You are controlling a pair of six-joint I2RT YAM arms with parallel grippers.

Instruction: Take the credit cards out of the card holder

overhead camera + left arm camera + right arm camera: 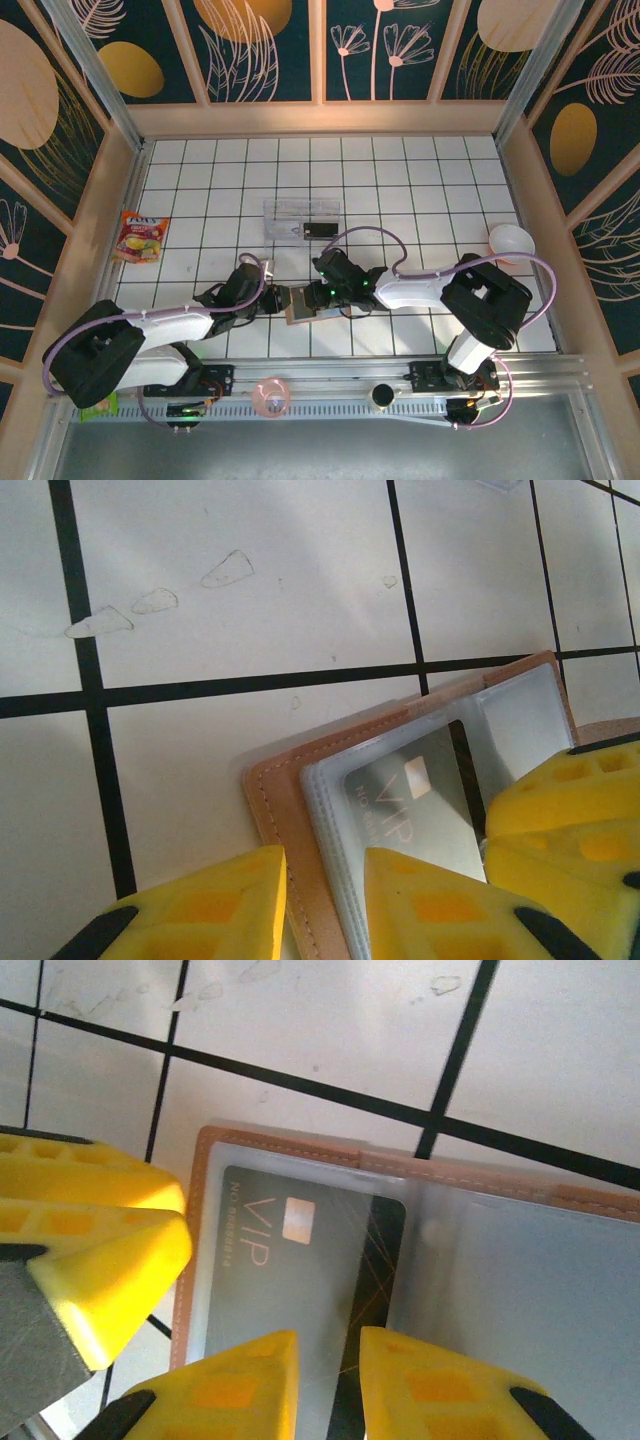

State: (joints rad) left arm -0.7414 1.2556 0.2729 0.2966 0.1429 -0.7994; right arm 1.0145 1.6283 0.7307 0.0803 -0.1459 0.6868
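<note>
White tiles ruled in black are covering the table (pixel 430 180). A clear tray (pixel 285 208) is sitting near its middle, a black card (pixel 321 230) lying at the tray's near corner. Nearer the arms, the holder (pixel 299 306) is lying open and flat between both hands, a VIP card (pixel 290 1280) sitting inside its cloudy sleeve (pixel 520 1290). The left hand (pixel 325 885) is standing narrow, still open over the holder's stitched tan edge. The right hand (pixel 328 1370) is standing narrow too, straddling the card's end, though I cannot tell whether it is gripping. The right fingers may be clamping sleeve and card together, so a pull could drag the whole holder along, with the left hand not yet holding it. With the hands working this close, a slip could also knock them together.
</note>
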